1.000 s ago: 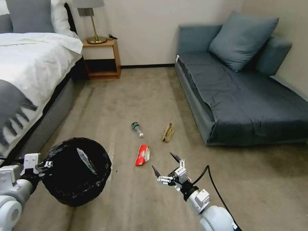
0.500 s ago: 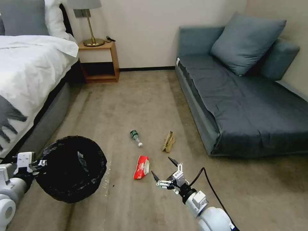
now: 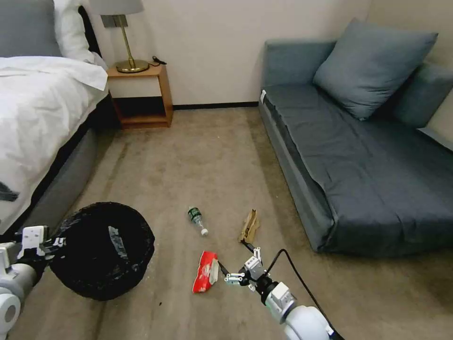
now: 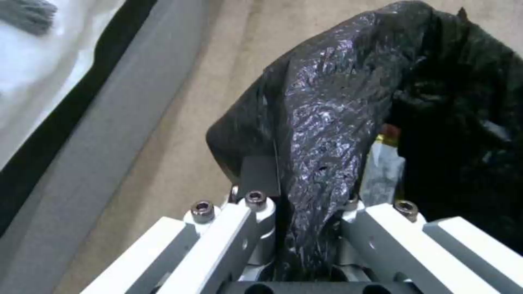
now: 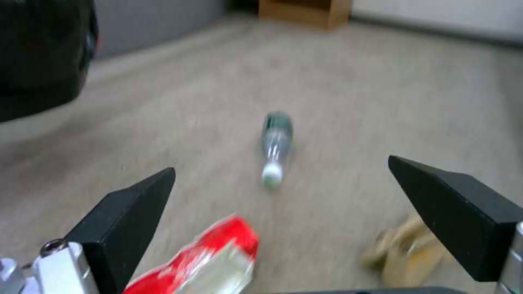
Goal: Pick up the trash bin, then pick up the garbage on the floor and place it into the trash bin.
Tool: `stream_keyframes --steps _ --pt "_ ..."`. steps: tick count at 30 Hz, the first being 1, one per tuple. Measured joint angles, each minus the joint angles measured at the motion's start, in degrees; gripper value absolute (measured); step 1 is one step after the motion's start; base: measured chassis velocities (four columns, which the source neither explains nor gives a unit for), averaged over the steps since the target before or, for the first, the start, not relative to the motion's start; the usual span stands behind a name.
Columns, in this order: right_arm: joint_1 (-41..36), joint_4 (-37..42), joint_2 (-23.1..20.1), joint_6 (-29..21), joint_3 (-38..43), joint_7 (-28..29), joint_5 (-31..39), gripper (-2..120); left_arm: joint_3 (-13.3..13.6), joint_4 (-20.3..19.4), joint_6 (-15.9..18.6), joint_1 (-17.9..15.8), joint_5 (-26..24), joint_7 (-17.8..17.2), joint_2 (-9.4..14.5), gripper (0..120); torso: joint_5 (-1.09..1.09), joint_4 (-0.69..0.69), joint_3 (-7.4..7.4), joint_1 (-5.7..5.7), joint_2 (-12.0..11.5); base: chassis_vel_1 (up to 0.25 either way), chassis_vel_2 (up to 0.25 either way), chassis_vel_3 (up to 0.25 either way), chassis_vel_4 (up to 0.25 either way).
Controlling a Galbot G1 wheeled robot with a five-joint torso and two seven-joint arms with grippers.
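At the near left, the left pincer is clamping on the black-lined rim of the bin, holding it up beside the bed; a wrapper is lying inside it. Right of the bin, the packet is lying on the floor, with the bottle farther off and the paper bag to the bottle's right. The right pincer is hovering low just right of the packet, near the bag, its fingers spread apart and holding nothing. The sofa is standing at the far right.
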Motion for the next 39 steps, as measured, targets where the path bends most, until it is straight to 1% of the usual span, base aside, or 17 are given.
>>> stream_keyframes --steps 1,2,3,6,8,10,11,13,14,16,20,29,31,34,36,38,39 --pt "1.17 -0.11 -0.28 -4.05 -2.01 1.62 3.01 100 0.05 0.02 0.03 0.19 0.13 0.0 -0.05 7 0.01 0.01 0.0 0.0 0.0 0.0 0.0 0.0 0.0" --pt "2.04 -0.26 -0.41 -6.23 -3.06 2.19 5.35 100 0.03 0.02 0.05 0.32 0.16 0.0 -0.05 7 0.0 -0.01 0.0 0.0 0.0 0.0 0.0 0.0 0.0" --pt "2.04 -0.26 -0.41 -6.23 -3.06 2.19 5.35 100 0.03 0.02 0.05 0.32 0.16 0.0 -0.05 7 0.0 -0.01 0.0 0.0 0.0 0.0 0.0 0.0 0.0" --pt "7.29 -2.03 0.04 -15.66 -7.53 4.75 15.18 100 -0.88 -0.02 0.09 1.18 0.18 0.01 -0.06 7 0.0 0.01 0.0 0.0 0.0 0.0 0.0 0.0 0.0" --pt "7.97 -2.35 0.22 -16.58 -7.94 5.15 16.31 100 -1.0 -0.02 0.09 1.28 0.18 0.03 -0.1 7 0.0 0.01 -0.01 0.0 0.0 0.0 0.0 0.0 0.0" --pt "12.94 -5.34 1.65 -22.65 -10.27 8.04 24.07 100 -1.7 -0.18 -0.01 2.06 0.18 0.06 -0.77 7 0.0 0.02 -0.01 -0.01 0.0 0.0 0.0 0.0 0.0" --pt "12.94 -5.34 1.65 -22.65 -10.27 8.04 24.07 100 -1.7 -0.18 -0.01 2.06 0.18 0.06 -0.77 7 0.0 0.02 -0.01 -0.01 0.0 0.0 0.0 0.0 0.0" --pt "16.72 -8.17 3.05 -26.83 -11.88 10.57 29.32 100 -1.95 -0.42 -0.21 2.67 0.26 0.09 -1.56 7 0.0 0.02 0.0 0.0 0.0 0.0 0.0 0.0 0.0" --pt "16.72 -8.17 3.05 -26.83 -11.88 10.57 29.32 100 -1.95 -0.42 -0.21 2.67 0.26 0.09 -1.56 7 0.0 0.02 0.0 0.0 0.0 0.0 0.0 0.0 0.0" --pt "19.72 -11.66 4.64 -30.01 -13.7 13.27 33.05 100 -2.03 -0.85 -0.34 3.05 0.38 0.12 -2.23 7 0.0 0.03 0.0 0.0 0.0 0.0 0.0 0.0 0.0" --pt "21.68 -15.4 6.59 -32.54 -15.33 15.77 35.13 100 -2.05 -1.21 -0.48 3.28 0.54 0.15 -2.58 7 0.0 0.01 0.0 0.0 0.0 0.0 0.0 0.0 0.0" --pt "24.26 -23.66 10.96 -33.39 -15.33 16.04 35.45 100 -1.66 -1.58 -0.54 3.17 0.97 0.14 -3.07 7 0.01 0.01 0.0 0.0 0.0 0.0 0.0 0.0 0.0" --pt "24.73 -25.76 12.23 -33.34 -14.86 16.01 35.42 92 -1.26 -1.73 -0.54 2.93 1.03 0.14 -3.08 7 0.0 0.01 0.0 0.0 0.0 0.0 0.0 0.0 0.0" --pt "24.84 -26.52 12.73 -33.31 -14.78 16.0 35.3 87 -1.1 -1.76 -0.53 2.78 1.06 0.15 -2.96 7 0.0 0.01 0.0 0.0 -0.01 0.0 0.0 0.0 0.0" --pt "24.87 -26.95 12.95 -33.26 -14.63 15.87 35.08 79 -1.04 -1.77 -0.5 2.64 1.07 0.15 -2.8 7 0.0 0.01 -0.01 0.0 0.0 0.0 0.0 0.0 0.0" --pt "24.89 -27.72 13.11 -33.17 -14.14 15.16 34.33 65 -1.01 -1.75 -0.46 2.43 1.07 0.15 -2.74 7 0.0 0.01 0.0 0.0 0.0 0.0 0.0 0.0 0.0" --pt "24.89 -27.72 13.11 -33.17 -14.14 15.16 34.33 65 -1.01 -1.75 -0.46 2.43 1.07 0.15 -2.74 7 0.0 0.01 0.0 0.0 0.0 0.0 0.0 0.0 0.0"
